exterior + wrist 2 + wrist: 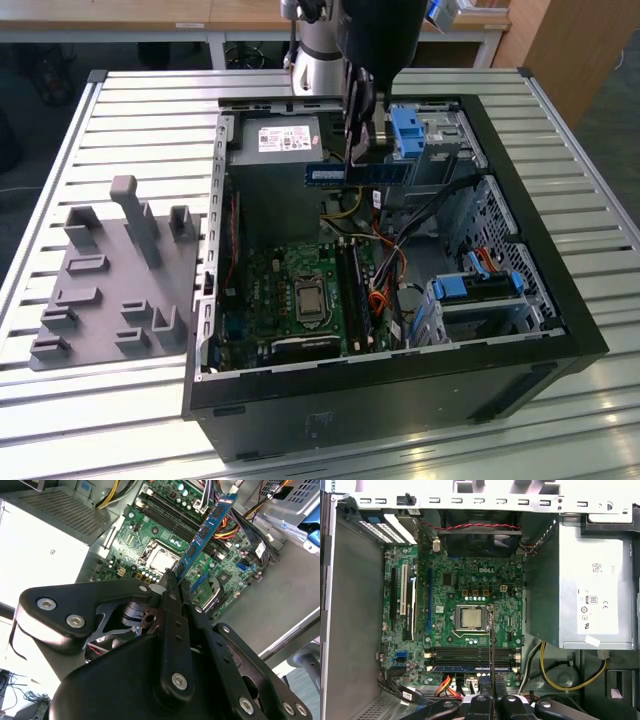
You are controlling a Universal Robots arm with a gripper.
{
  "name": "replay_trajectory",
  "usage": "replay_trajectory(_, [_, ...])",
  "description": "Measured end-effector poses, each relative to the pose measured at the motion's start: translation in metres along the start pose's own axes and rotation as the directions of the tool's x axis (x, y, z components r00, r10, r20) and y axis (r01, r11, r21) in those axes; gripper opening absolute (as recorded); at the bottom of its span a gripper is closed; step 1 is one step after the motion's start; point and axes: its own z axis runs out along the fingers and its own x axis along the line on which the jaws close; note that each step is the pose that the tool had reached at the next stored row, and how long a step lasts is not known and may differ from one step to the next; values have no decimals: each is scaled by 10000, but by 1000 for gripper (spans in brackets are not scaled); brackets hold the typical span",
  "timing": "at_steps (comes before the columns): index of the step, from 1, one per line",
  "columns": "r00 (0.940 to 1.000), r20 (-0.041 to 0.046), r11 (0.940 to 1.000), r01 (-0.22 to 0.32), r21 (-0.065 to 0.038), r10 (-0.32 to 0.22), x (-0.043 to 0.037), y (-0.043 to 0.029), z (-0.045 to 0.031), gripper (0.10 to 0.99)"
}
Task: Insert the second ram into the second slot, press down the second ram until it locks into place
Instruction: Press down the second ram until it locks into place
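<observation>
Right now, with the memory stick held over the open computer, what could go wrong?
1. The tool holds the memory stick well above the slots and crosswise to them. Lowered without turning, it would likely land across them instead of seating.
2. Loose wires lie right beside the slots. They might snag the stick or get pinched under it on the way down.
</observation>
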Motion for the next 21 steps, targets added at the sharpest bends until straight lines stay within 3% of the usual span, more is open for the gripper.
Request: replay_trajectory(21, [9969,23,9969,-791,7,791,0,-1,0,137])
